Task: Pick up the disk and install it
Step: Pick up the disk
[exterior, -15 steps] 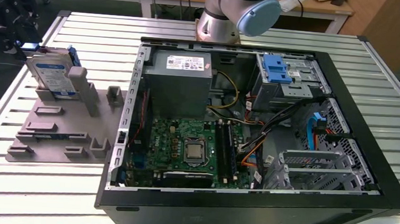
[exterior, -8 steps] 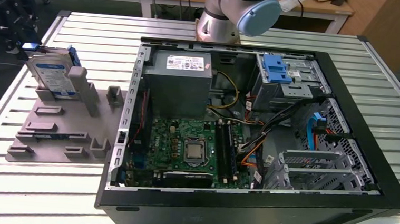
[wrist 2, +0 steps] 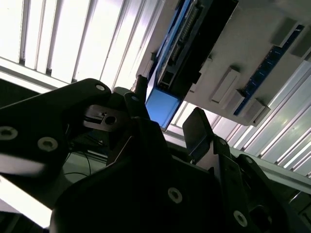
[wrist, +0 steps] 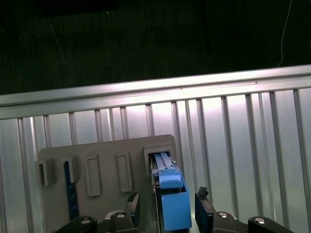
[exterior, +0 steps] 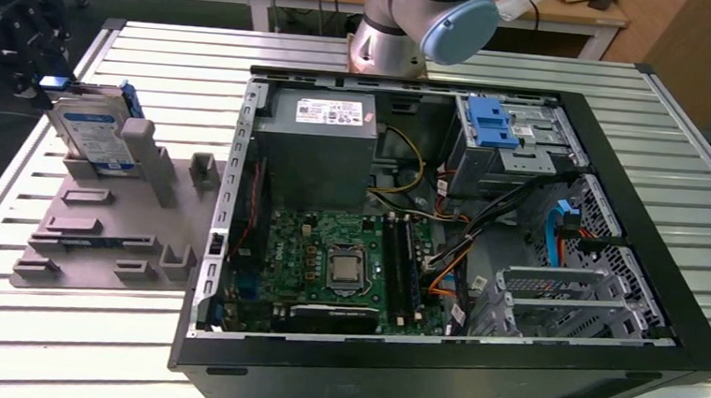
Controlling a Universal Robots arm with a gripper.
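Observation:
The disk (exterior: 94, 136) stands on edge in a slot of the grey fixture plate (exterior: 96, 237), at the exterior view's left, beside the open computer case. Its white-and-blue label faces the camera, and a blue bracket (wrist: 172, 204) runs around its edges. My gripper (wrist: 167, 201) is at the disk's far upper end and open. One dark finger (wrist: 132, 205) sits on each side of the bracket with small gaps. In the second wrist view the blue bracket end (wrist 2: 163, 107) lies between the fingertips of the gripper (wrist 2: 167, 114). In the exterior view the gripper (exterior: 51, 82) is a dark shape at the disk's top.
The open computer case (exterior: 444, 374) holds a grey power supply (exterior: 322, 140), a motherboard (exterior: 338, 268) and a metal drive cage with a blue latch (exterior: 492, 129). The arm's base (exterior: 385, 46) stands behind the case. The slatted metal table (exterior: 71, 339) ends close to the left of the fixture plate.

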